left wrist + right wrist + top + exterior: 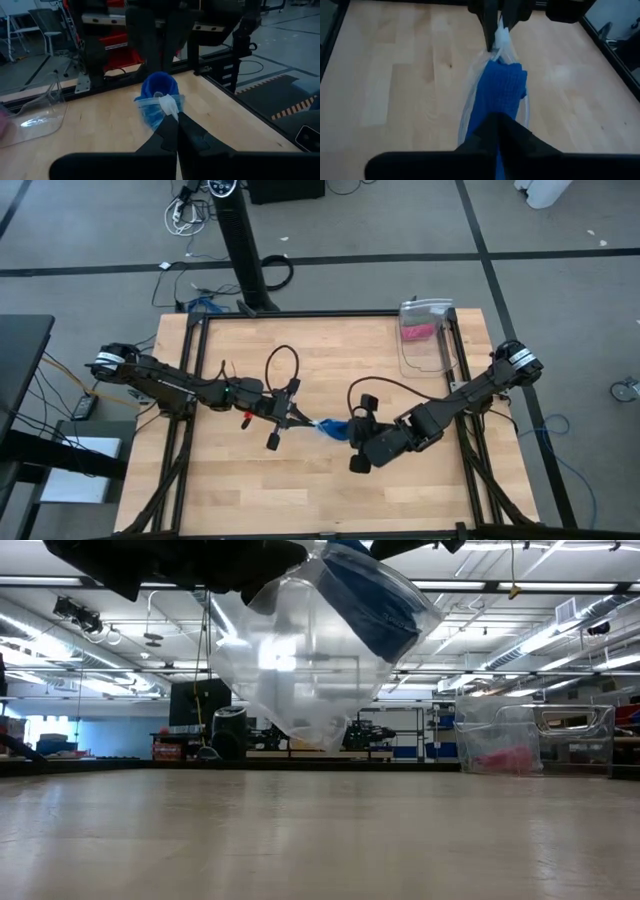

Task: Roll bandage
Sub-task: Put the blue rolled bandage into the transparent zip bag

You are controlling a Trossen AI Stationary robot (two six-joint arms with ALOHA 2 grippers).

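Both end effectors pinch a clear bag [300, 650] holding the bandage [500, 95]

Clear plastic container [426, 335] with pink contents at wooden table [300, 490] far-right edge.

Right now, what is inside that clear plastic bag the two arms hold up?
The blue bandage sits inside the clear bag, pinched between the left gripper and right gripper. Its lower end is hidden behind the right fingers.
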